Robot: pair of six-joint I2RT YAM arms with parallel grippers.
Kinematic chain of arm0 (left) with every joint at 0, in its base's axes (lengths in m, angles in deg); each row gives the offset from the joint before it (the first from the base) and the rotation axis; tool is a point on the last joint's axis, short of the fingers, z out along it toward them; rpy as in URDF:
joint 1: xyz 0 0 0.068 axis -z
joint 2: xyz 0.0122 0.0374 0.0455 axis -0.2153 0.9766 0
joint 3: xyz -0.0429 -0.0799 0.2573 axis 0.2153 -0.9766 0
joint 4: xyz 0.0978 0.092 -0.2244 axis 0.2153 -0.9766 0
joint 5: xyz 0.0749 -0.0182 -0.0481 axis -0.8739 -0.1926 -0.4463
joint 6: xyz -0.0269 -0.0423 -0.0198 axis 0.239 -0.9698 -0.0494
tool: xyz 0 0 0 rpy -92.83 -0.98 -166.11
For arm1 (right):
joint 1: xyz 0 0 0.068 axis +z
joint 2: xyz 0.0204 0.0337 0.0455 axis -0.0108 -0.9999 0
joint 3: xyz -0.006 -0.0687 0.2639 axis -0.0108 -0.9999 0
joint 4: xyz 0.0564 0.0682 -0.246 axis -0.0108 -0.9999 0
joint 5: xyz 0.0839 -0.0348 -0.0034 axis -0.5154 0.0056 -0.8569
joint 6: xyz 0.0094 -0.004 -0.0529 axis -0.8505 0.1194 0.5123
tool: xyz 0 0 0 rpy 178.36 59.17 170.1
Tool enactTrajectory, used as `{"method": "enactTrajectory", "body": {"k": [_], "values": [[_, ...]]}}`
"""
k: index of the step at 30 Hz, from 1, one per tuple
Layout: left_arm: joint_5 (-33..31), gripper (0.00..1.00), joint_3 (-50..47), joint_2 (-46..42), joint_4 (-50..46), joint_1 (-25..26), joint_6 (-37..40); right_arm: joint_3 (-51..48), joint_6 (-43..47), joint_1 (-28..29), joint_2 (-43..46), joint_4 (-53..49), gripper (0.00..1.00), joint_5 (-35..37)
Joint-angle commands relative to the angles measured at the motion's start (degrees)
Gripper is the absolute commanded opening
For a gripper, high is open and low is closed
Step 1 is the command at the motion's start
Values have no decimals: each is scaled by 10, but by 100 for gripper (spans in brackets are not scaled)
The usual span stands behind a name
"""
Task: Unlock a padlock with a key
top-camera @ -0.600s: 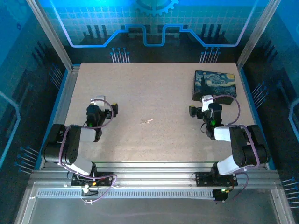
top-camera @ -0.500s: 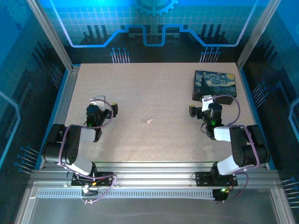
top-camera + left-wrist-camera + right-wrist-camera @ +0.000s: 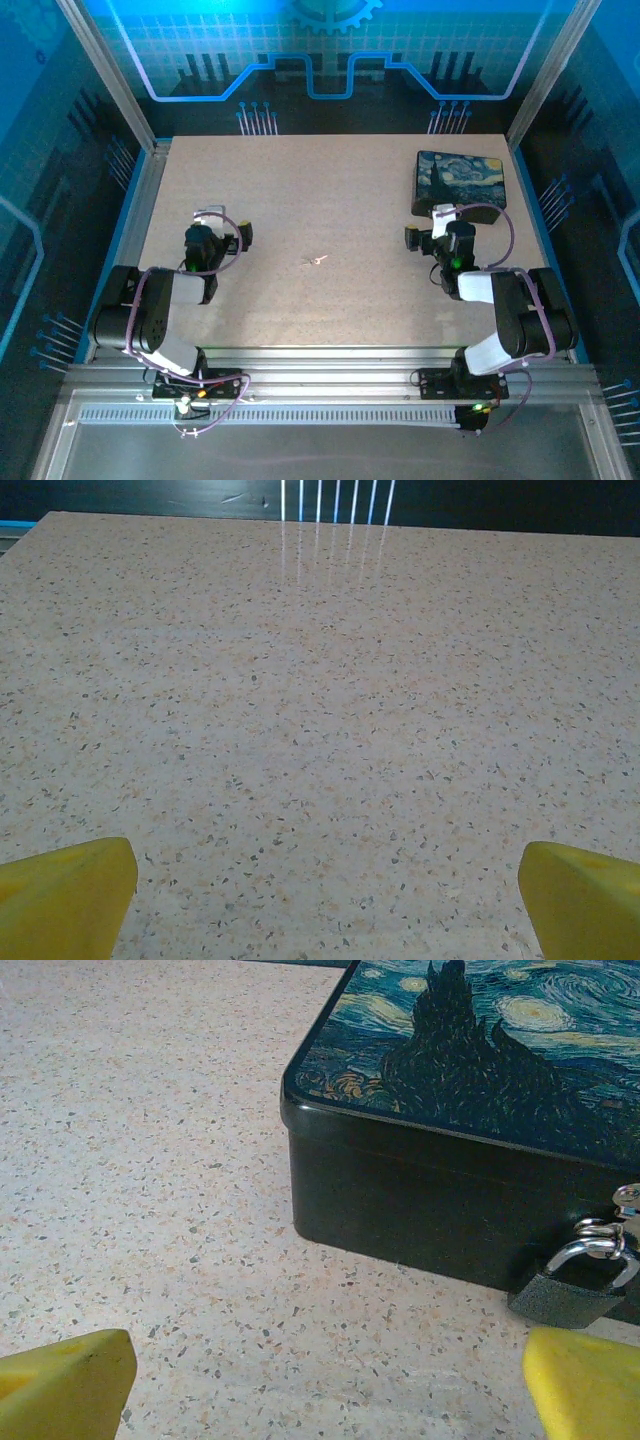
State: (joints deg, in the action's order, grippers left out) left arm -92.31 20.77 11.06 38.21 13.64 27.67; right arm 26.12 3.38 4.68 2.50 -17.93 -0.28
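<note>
Spotting from above the key (image 3: pixel 316 261) loose at mid-table (image 3: pixel 300 180), well apart from both arms and the painted box (image 3: pixel 460 180); too tiny to tell its heading. Showing from the left wrist only bare tabletop between the left gripper (image 3: pixel 322 900) and its wide-spread, empty tips. Catching from the right wrist the padlock (image 3: pixel 565 1295) apparently locked on the box front, keyhole hidden, hasp cut off; right gripper (image 3: pixel 325 1380) spread wide, empty. Leaving pickup, insertion and turn all undone.
</note>
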Motion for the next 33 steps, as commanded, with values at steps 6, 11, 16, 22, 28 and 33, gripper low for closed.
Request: {"method": "enactTrajectory", "body": {"k": [6,11,16,22,28,33], "values": [[18,99,12,5,0,-9,1,3,9,-4,3,21,100,11],[29,99,11,5,-1,-14,-2,3,9,-4,2,21,100,11],[12,99,48,-36,-101,-24,-20,25,-17,-15,37,-42,93,35],[-76,99,154,-117,-324,-25,-81,150,-183,-140,115,-344,88,-1],[-83,99,225,-123,-468,-22,-171,261,-291,-213,37,-477,83,-60],[-94,99,282,-105,-560,16,-190,342,-367,-264,-56,-487,82,-129]]}}
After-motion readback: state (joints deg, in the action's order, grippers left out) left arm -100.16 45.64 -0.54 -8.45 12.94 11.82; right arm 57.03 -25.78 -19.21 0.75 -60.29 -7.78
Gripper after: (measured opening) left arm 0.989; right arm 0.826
